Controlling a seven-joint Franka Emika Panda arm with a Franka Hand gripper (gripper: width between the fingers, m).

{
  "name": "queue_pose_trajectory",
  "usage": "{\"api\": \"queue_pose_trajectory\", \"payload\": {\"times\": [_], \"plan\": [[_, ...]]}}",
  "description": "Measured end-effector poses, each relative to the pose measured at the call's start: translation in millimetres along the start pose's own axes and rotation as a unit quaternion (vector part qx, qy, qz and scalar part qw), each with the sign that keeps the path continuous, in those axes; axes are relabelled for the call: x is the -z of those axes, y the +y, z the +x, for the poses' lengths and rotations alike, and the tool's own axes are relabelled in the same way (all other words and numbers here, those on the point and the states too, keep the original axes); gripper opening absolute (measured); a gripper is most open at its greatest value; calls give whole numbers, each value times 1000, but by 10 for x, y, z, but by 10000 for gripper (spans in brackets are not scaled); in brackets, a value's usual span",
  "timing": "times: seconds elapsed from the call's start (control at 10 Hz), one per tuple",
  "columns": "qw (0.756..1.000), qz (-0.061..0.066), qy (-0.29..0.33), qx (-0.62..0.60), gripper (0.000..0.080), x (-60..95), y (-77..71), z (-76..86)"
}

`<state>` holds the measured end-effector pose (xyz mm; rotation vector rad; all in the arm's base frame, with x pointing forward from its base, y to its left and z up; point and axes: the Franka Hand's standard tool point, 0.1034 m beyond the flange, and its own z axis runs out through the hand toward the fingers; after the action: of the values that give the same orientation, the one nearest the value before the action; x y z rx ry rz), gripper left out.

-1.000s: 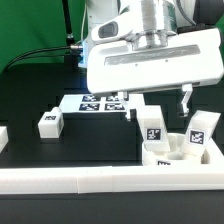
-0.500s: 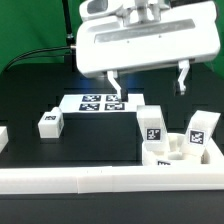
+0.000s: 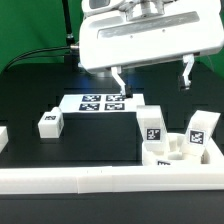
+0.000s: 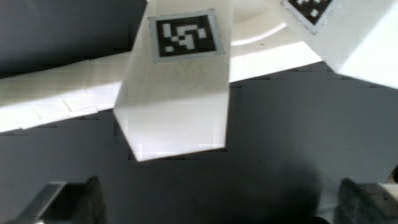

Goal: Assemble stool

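Smooth matt white plastic legs (image 3: 150,115) and seat (image 3: 166,153) (printed black-and-white tags (image 3: 153,131)), matt black table (image 3: 90,145)

Black table (image 3: 90,140); green backdrop (image 3: 30,25) behind it; black cable (image 3: 40,52) across.

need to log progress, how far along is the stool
Done: one leg and a second leg stand upright on the seat. In hand: nothing; the gripper hangs open above them. Left: the third leg lies loose on the table, apart from the seat.

Pincer (image 3: 152,80), jaws spread wide, hangs over bench (image 3: 100,140). Seat (image 3: 168,156) in bench corner, exterior view's right, w/ two legs (image 3: 152,125) (image 3: 200,130) upright on it. Third leg (image 3: 49,122) well apart, nr left edge.
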<state>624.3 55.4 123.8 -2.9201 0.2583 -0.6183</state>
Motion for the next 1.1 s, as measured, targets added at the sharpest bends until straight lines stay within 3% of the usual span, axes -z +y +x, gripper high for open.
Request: {"api": "queue_pose_trajectory", "payload": {"times": [0.3,0.5,0.7,0.8,0.9,1.1], "plan": [[991,13,-127,40,649,116,94,136],[984,19,-172,40,649,141,74,163],[984,12,-166,64,649,114,84,174],[979,-1,-169,111,649,85,68,173],[977,-4,-170,130,649,61,25,182],[982,-12,-176,69,649,49,-12,209]]}}
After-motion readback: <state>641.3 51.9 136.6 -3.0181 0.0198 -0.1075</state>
